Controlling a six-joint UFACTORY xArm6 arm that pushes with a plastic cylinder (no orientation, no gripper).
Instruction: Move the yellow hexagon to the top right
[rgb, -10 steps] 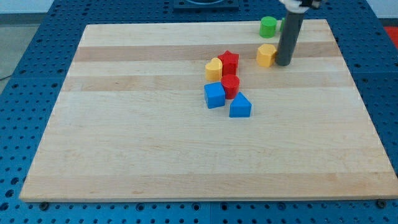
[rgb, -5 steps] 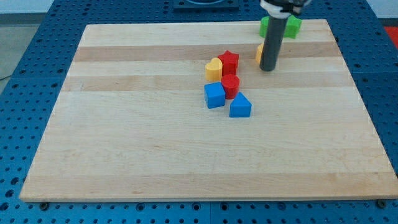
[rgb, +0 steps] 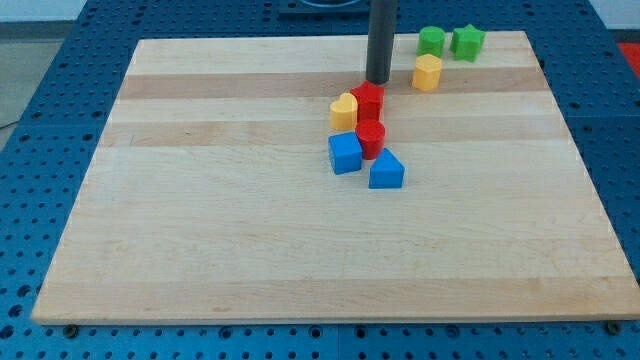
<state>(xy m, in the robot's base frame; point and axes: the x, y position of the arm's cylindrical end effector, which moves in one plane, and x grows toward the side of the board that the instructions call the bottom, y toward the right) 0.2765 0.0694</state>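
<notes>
The yellow hexagon (rgb: 427, 72) sits near the view's top right of the wooden board (rgb: 250, 240), just below the green blocks. My tip (rgb: 378, 79) rests on the board to the left of the yellow hexagon, a short gap apart, and just above the red star (rgb: 368, 101). The rod rises straight up out of the view's top.
A green round block (rgb: 431, 41) and a green star (rgb: 466, 42) stand at the top right edge. A yellow heart (rgb: 344, 110), a red cylinder (rgb: 371, 137), a blue cube (rgb: 345, 153) and a blue triangle (rgb: 386, 170) cluster mid-board.
My tip has swung from the right of the yellow hexagon to its left. The hexagon has shifted slightly up towards the green blocks. Both green blocks now show.
</notes>
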